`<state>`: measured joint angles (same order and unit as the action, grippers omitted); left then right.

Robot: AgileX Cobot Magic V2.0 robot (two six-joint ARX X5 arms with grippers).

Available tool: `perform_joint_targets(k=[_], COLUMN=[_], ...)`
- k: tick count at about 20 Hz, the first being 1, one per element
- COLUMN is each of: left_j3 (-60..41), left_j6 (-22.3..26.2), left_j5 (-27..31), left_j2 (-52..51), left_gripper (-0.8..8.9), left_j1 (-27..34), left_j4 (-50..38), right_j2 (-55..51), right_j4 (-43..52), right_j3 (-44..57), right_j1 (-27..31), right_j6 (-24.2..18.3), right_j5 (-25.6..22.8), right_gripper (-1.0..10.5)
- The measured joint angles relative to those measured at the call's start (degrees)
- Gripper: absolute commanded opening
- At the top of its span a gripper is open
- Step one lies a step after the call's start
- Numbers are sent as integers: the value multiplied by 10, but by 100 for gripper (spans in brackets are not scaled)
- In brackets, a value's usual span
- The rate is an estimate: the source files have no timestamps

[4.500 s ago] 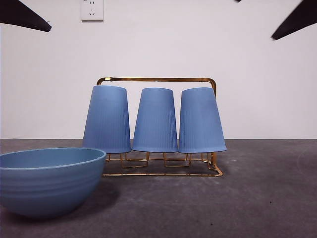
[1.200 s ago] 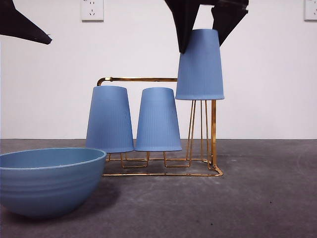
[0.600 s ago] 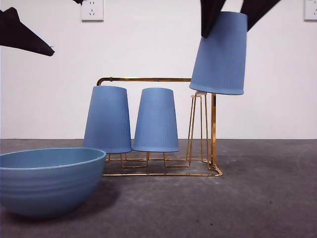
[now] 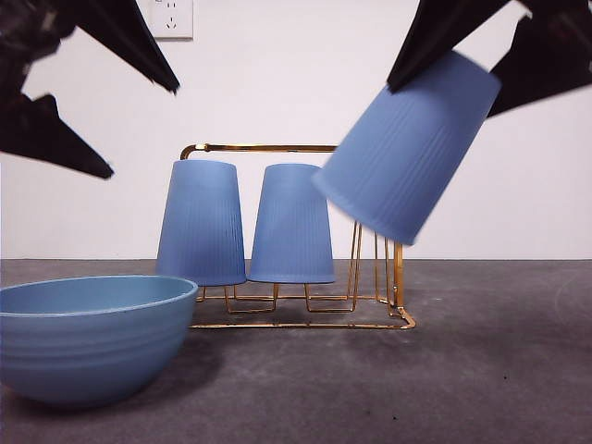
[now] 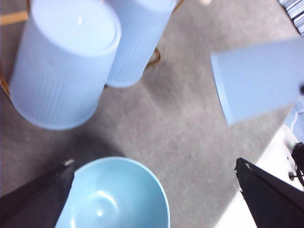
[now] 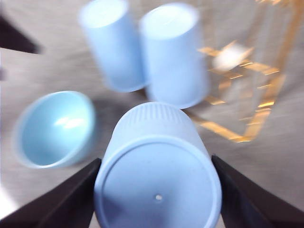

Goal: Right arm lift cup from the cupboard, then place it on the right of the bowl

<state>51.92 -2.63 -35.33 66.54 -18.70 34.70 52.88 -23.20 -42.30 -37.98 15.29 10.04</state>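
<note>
My right gripper (image 4: 444, 92) is shut on a periwinkle-blue ribbed cup (image 4: 407, 148), holding it tilted in the air, clear of the gold wire cupboard (image 4: 259, 147), over its right end. In the right wrist view the cup's base (image 6: 156, 185) fills the space between my jaws. Two more cups (image 4: 201, 222) (image 4: 291, 222) stand upside down on the rack. The teal bowl (image 4: 88, 338) sits at the near left. My left gripper (image 4: 143, 131) is open and empty, above the bowl (image 5: 116, 194).
The rack's bare right pegs (image 4: 370, 259) stand below the held cup. Grey table top (image 4: 490, 370) stretches to the right of the bowl and in front of the rack. A wall socket (image 4: 171, 18) is on the white wall behind.
The held cup has tipped from nearly upright to strongly tilted and moved lower, off the peg. The left gripper has come down further into the front view.
</note>
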Motion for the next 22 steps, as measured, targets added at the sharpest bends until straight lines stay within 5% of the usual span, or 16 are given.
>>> perform_joint_targets(k=[2,6,12,17,22], left_j3=[0,0,1,1,1], left_j6=[-7,-32,-131,-225,-277], left_j5=[-6,-28,-195,-340,-356], left_j2=[12,23,94,154,172], left_gripper=[429,432,438,442,436], left_j1=[-9,-25,-26,-26,-26], left_j4=[-2,-20,-63,-153,-195], right_j2=[-9,-9,-9,5,76], right_j4=[68,219,369,417,501], right_j3=[51,131,197,210,210], right_j1=[0,0,5,5,5], right_j6=[34,110,197,236,263], right_j5=[38,95,138,155,182], right_gripper=[252,252,252,252,252])
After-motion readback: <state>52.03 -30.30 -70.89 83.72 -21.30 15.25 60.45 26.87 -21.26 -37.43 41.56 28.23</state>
